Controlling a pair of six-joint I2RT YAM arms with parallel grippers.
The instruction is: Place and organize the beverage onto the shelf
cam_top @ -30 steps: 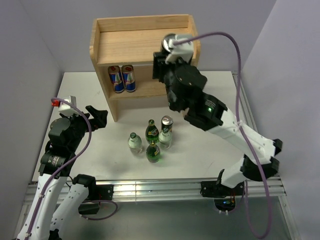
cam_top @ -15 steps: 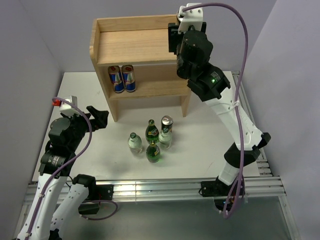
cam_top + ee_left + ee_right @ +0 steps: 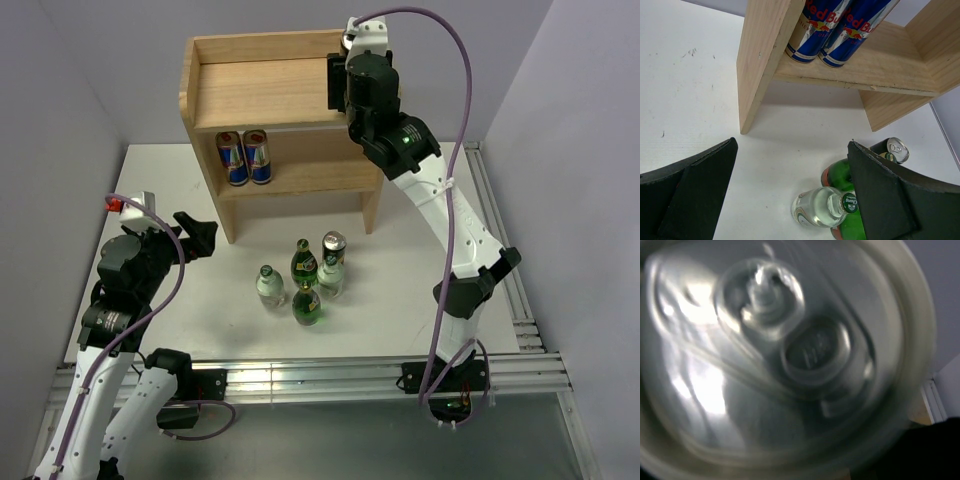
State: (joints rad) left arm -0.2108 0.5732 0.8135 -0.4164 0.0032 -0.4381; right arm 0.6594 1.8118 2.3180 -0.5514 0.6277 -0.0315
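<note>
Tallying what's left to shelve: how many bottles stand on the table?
4: a clear bottle with a green cap leftmost, another clear bottle on the right, a dark green bottle at the back, a second dark green bottle at the front. None appear hidden.

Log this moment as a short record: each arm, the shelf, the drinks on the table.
left end effector: open, empty, facing the shelf front
right end effector: over the right end of the shelf top; a can fills its wrist view, apparently held
shelf: two blue cans on the lower board
table: two green bottles, two clear bottles, one silver-topped can
</note>
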